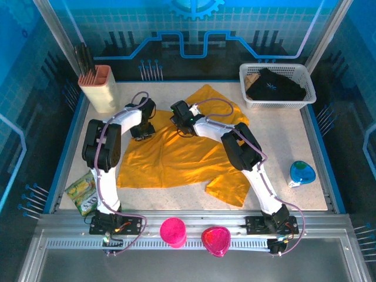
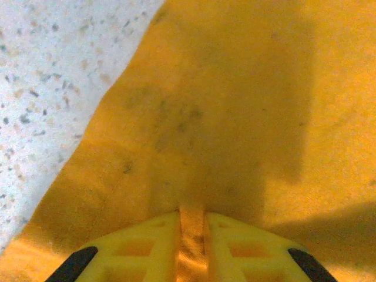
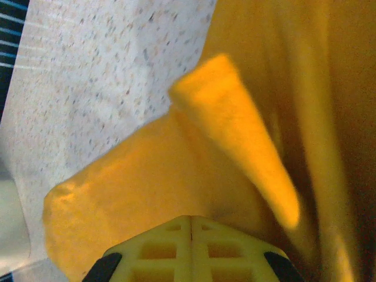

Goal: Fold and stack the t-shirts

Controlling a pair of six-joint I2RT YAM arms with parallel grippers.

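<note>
Snack packet (image 1: 82,194): lies at 8 o'clock on the speckled table (image 1: 282,135), well apart from the cloth.
Tan holder (image 1: 100,88): stands at 10 o'clock, dark sticks upright inside.
Left gripper (image 2: 192,214): jaws narrow, open around a thin ridge of fabric at the shirt's 10 o'clock edge.
T-shirt (image 1: 176,158): orange-yellow, spread rumpled across the table's centre, one sleeve trailing toward 5 o'clock.
Right gripper (image 3: 191,220): jaws pressed together on a raised fold near the shirt's 12 o'clock edge.
White basket (image 1: 276,88): sits at 1 o'clock, dark clothing inside.
</note>
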